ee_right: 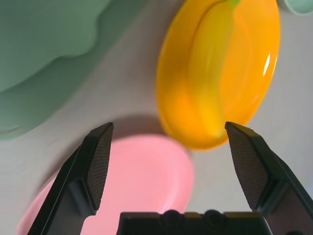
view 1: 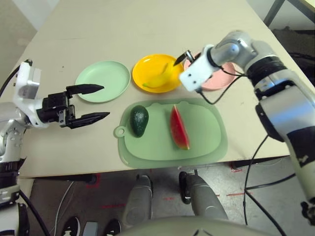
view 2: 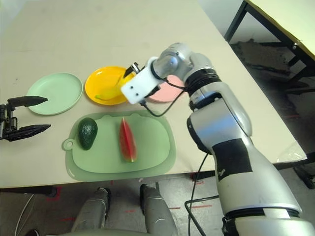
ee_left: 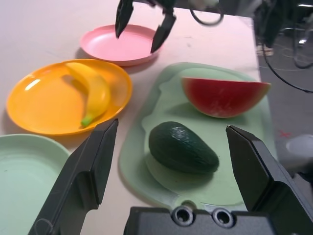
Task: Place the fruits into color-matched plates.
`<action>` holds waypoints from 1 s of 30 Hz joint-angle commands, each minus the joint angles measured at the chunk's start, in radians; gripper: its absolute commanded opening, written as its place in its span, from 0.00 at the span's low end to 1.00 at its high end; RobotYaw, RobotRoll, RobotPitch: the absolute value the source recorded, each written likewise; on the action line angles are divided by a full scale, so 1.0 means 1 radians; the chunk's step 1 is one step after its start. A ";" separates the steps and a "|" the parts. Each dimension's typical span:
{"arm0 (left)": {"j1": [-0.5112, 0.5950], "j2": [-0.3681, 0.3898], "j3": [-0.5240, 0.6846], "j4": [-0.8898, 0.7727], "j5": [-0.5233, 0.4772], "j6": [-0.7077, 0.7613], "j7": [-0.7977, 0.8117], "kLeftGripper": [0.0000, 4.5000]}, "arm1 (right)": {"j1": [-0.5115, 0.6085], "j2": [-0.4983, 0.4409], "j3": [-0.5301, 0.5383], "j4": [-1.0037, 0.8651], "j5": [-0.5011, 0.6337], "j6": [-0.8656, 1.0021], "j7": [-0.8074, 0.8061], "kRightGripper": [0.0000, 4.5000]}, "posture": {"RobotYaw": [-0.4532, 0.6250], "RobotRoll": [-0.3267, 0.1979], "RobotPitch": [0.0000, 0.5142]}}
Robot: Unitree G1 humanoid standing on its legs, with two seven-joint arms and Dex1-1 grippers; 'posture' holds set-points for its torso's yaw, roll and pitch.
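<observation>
A: Item: curved yellow toy banana [view 1: 158,78]. Location?

B: Lying in the bright yellow round plastic plate [view 1: 142,66]. Right gripper [ee_left: 143,25] above the light pink round plate [ee_left: 110,45], fingers spread wide, empty.

A: Remaining stock?

B: Dark green toy avocado [view 1: 139,120] and red watermelon wedge with green rind [view 1: 179,127], both on the large green cutting board [view 1: 206,132]. Pale mint green round plate [view 1: 115,73] vacant.

A: Left gripper [view 1: 89,103]?

B: Wide open, empty, beside the board. Advice: straddle the avocado across its narrow width and lift straight up before carrying to the mint plate.
</observation>
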 commanded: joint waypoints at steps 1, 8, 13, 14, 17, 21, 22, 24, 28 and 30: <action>-0.008 0.006 -0.017 0.024 0.018 -0.019 -0.034 1.00 | 0.041 -0.062 -0.028 -0.158 0.152 -0.023 0.184 0.99 | 0.36 0.62 0.43; -0.052 0.015 -0.070 0.077 0.031 -0.020 -0.111 1.00 | 0.208 -0.171 0.046 -0.639 0.405 0.060 0.378 0.99 | 0.34 0.62 0.42; -0.073 0.061 -0.140 0.081 -0.002 -0.017 -0.119 1.00 | 0.289 -0.183 0.102 -0.881 0.473 0.156 0.378 0.99 | 0.33 0.62 0.41; -0.072 0.070 -0.149 0.080 -0.010 -0.016 -0.119 1.00 | 0.296 -0.183 0.108 -0.899 0.474 0.163 0.378 0.99 | 0.33 0.62 0.41; -0.059 0.092 -0.167 0.071 -0.032 -0.013 -0.119 1.00 | 0.314 -0.171 0.120 -0.934 0.474 0.176 0.378 0.99 | 0.34 0.62 0.41; -0.033 0.101 -0.166 0.059 -0.048 -0.019 -0.119 1.00 | 0.319 -0.157 0.126 -0.948 0.472 0.185 0.378 0.99 | 0.35 0.62 0.42; -0.027 0.101 -0.164 0.057 -0.050 -0.019 -0.119 1.00 | 0.320 -0.155 0.131 -0.946 0.469 0.181 0.378 0.99 | 0.36 0.62 0.42; -0.016 0.101 -0.161 0.050 -0.055 -0.019 -0.119 1.00 | 0.329 -0.147 0.143 -0.946 0.461 0.172 0.378 0.99 | 0.36 0.62 0.42; 0.000 0.106 -0.166 0.033 -0.069 -0.022 -0.119 1.00 | 0.360 -0.130 0.168 -0.944 0.437 0.155 0.378 0.99 | 0.37 0.62 0.42; 0.006 0.110 -0.173 0.022 -0.077 -0.027 -0.119 1.00 | 0.368 -0.123 0.174 -0.940 0.429 0.150 0.378 0.99 | 0.37 0.62 0.42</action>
